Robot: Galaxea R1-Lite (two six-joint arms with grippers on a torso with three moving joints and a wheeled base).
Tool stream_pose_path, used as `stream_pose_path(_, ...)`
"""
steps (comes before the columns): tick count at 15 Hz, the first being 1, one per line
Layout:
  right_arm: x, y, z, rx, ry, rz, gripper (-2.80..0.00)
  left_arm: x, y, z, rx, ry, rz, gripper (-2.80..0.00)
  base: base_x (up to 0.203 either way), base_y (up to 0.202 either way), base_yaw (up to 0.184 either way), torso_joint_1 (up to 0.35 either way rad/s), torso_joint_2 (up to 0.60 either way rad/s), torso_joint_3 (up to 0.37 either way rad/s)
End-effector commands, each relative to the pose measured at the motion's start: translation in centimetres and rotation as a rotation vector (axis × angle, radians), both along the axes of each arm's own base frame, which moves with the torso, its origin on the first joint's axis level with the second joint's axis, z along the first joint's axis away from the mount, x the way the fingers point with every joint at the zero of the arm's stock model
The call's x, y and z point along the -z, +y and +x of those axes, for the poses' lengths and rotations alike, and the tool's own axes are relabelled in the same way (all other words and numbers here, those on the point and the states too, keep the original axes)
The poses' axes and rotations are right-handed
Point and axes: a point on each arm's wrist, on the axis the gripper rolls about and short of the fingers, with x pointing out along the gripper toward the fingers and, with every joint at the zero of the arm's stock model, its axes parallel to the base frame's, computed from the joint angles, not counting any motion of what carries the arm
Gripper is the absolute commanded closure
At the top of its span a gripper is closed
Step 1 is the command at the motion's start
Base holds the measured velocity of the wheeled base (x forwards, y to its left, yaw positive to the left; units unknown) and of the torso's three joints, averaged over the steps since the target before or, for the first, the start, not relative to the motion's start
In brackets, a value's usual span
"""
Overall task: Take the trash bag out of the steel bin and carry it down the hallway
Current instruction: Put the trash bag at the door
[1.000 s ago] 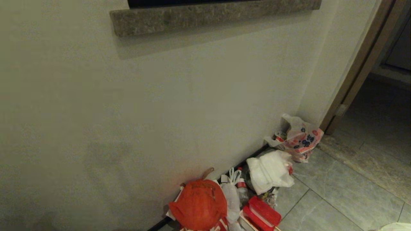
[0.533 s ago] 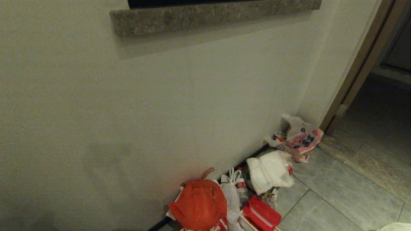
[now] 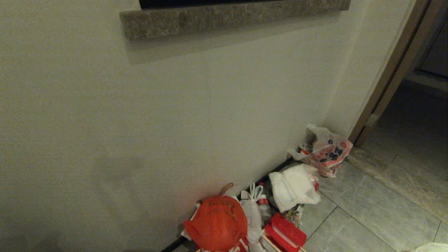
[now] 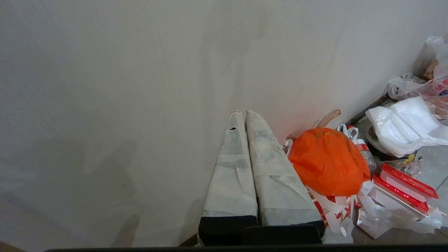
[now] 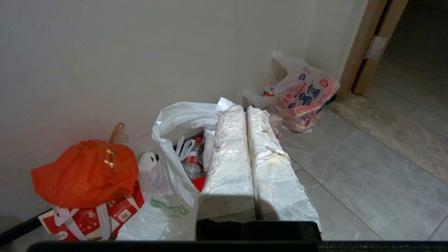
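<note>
The trash bag, thin white plastic with green print, hangs open beside my right gripper. Its rim runs up to the paper-wrapped fingertips, which are pressed together on it. My left gripper is shut with nothing in it and points at the off-white wall, just beside an orange-red tied bag. The steel bin is out of view. Grey marbled tiles of the hallway run along the wall to the right. Neither arm shows in the head view.
Rubbish lies along the dark baseboard: the orange-red bag, a clear bag with red-and-blue print, white foam wrap, red-lidded boxes and a bottle. A wooden door frame stands at right, a stone ledge above.
</note>
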Motion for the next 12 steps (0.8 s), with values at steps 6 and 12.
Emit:
stream_pose_path(6, 0.67, 0.00, 0.19, -0.001, 0.023, -0.001, 0.00, 0.00, 0.00, 0.00, 0.000, 0.000, 0.000, 0.00, 0.000, 0.000, 0.000, 0.000, 0.00, 0.000)
stream_pose_path(12, 0.67, 0.00, 0.19, -0.001, 0.023, -0.001, 0.00, 0.00, 0.00, 0.00, 0.000, 0.000, 0.000, 0.00, 0.000, 0.000, 0.000, 0.000, 0.00, 0.000)
